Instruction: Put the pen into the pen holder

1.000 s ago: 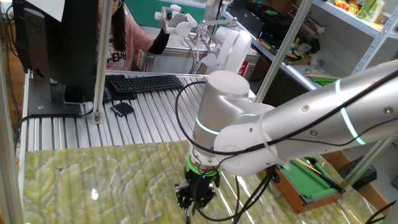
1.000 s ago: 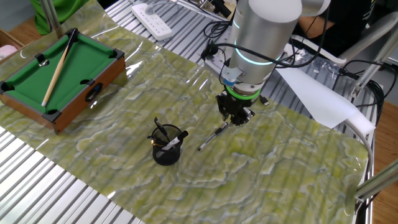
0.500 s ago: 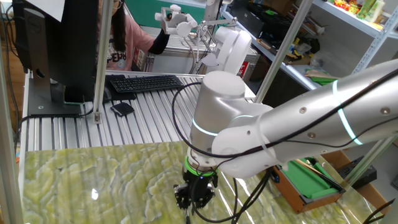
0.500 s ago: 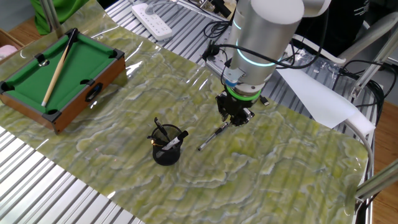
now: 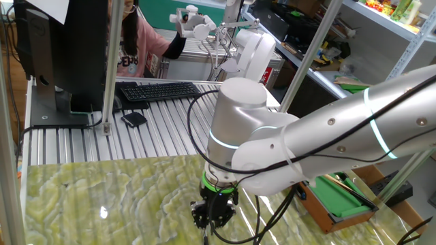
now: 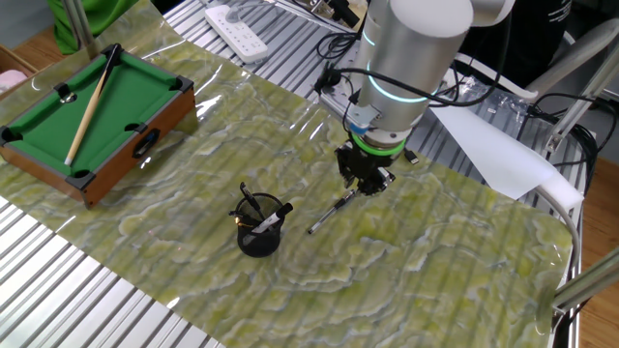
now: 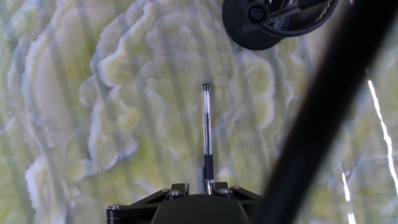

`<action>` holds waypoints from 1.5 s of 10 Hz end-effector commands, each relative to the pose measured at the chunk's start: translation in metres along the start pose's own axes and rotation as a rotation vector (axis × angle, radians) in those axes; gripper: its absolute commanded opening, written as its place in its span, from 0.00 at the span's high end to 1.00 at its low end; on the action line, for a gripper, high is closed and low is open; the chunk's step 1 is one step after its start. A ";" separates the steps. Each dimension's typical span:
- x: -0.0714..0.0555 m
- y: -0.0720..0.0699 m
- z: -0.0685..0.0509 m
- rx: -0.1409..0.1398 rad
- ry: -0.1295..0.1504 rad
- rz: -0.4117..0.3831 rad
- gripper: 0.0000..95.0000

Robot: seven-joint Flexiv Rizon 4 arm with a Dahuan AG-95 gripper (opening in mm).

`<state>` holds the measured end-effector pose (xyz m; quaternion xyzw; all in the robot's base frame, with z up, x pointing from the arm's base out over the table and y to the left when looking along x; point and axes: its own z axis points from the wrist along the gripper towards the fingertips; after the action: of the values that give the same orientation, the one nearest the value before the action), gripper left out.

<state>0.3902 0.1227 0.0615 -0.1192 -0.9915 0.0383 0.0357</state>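
- The pen (image 7: 207,134) is slim and straight, with a dark grip section near the hand and a paler, partly clear barrel ending in a small dark tip.
- It lies flat on the green-and-cream marbled mat (image 6: 193,184) that covers the bench (image 6: 126,319). One end sits under the hand; the other points toward the pen holder (image 6: 259,232).
- The pen holder is a small black round cup standing upright on the mat, near the pen's far end but apart from it, with dark pens sticking out of it.
- The hand (image 6: 366,186) points straight down over the pen's near end, low over the mat. In the hand view the pen's end runs in between the dark jaw parts at the bottom edge.
- The jaws stand narrow around that end. Whether they are clenched on the pen, I cannot tell.
- The grey arm (image 6: 406,58), with its green ring above the hand, rises steeply from the wrist.
- A toy pool table (image 6: 87,130) with a wooden cue sits well apart, at the mat's far corner.
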 end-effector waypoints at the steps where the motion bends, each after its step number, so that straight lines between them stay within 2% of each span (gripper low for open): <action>1: -0.001 0.001 0.001 0.007 0.003 0.004 0.80; 3: -0.001 0.003 0.002 0.013 -0.001 0.002 0.80; 7: -0.002 0.005 0.002 0.032 -0.012 0.047 0.80; 12: -0.002 0.005 0.002 0.011 0.004 0.050 0.80; 15: -0.002 0.005 0.002 0.005 0.003 0.051 0.80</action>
<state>0.3930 0.1260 0.0587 -0.1455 -0.9878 0.0420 0.0371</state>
